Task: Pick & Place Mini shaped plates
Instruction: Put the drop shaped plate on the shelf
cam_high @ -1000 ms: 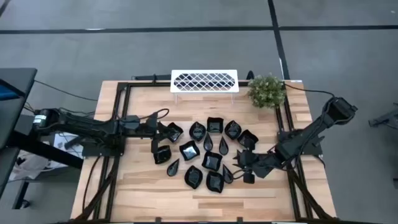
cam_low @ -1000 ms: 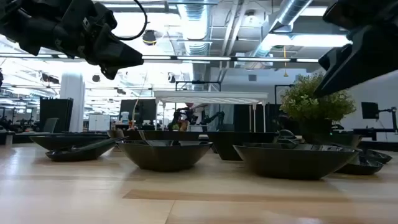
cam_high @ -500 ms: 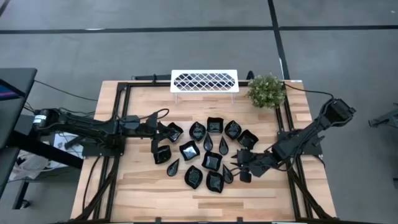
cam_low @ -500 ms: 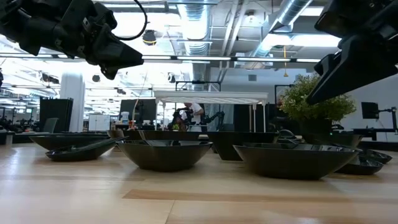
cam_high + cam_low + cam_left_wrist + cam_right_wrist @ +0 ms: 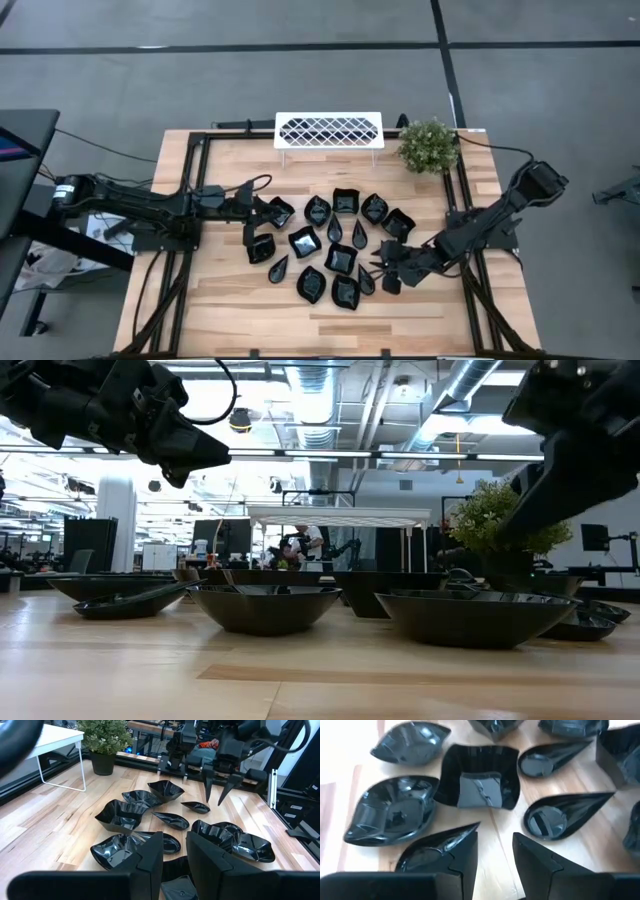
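Several mini shaped plates (image 5: 335, 245), small glossy black dishes, rest on their bases in a cluster mid-table. My left gripper (image 5: 262, 228) hovers open at the cluster's left edge, above a black plate (image 5: 175, 887), with nothing between its fingers (image 5: 152, 857). My right gripper (image 5: 383, 272) hovers open at the cluster's near right side. It slants down over a teardrop plate (image 5: 437, 851) beside a square plate (image 5: 481, 777) and touches nothing. In the low view both grippers (image 5: 190, 450) (image 5: 545, 490) hang clear above the plates (image 5: 265, 605).
A white lattice rack (image 5: 329, 131) stands at the far edge with a green potted plant (image 5: 430, 146) to its right. Black frame rails (image 5: 190, 200) run along the table's sides. Bare wood (image 5: 300, 325) lies along the near edge. A person (image 5: 300, 545) shows far behind the table.
My right gripper has moved a little toward the table's left, closer over the near right plates, and has tipped more steeply downward. Its fingers stay apart as before. The plates have not moved.
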